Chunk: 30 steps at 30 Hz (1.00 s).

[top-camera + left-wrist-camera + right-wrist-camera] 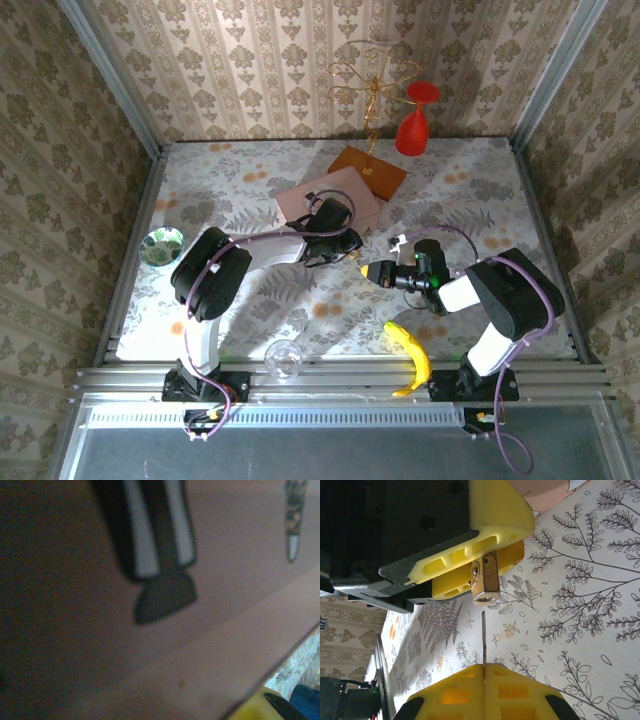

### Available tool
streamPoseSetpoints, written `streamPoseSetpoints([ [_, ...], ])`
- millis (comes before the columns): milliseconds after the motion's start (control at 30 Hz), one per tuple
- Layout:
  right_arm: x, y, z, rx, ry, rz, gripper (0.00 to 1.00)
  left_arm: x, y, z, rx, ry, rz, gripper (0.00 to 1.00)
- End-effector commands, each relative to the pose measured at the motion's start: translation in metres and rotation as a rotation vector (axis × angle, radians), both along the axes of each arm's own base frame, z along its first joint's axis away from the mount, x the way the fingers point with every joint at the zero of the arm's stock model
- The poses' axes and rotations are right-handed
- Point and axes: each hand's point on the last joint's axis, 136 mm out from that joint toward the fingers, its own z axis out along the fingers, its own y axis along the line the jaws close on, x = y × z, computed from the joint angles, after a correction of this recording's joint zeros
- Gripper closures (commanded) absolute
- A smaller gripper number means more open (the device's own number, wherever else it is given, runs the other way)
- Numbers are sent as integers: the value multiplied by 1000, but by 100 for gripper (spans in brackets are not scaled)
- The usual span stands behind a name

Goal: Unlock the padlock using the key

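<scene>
This is a robot test cell dressed up as a home, not a real room. Upright panels [250, 60] papered in beige damask close in the table [480, 190] on three sides, joined at the far corners by bare metal posts [110, 75]. The tabletop wears a fern-and-flower print. Along its near edge runs an aluminium rail [340, 380] with a left arm [215, 275] and a right arm [505, 300] bolted to it. Household props stand about: a red goblet [414, 125] and a gold wire stand [372, 85] at the far edge, a banana [408, 352] and a clear glass [284, 357] at the near edge.
</scene>
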Motion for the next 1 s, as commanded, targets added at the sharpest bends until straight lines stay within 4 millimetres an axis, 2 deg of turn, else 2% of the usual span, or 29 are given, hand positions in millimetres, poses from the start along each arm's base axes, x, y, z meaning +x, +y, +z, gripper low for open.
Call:
streamPoseSetpoints([
  [0, 1, 4, 8, -8, -36, 25, 100, 4, 3, 10, -54, 17, 32, 91],
  [967, 14, 4, 5, -9, -44, -2, 100, 0, 1, 8, -77, 24, 15, 92],
])
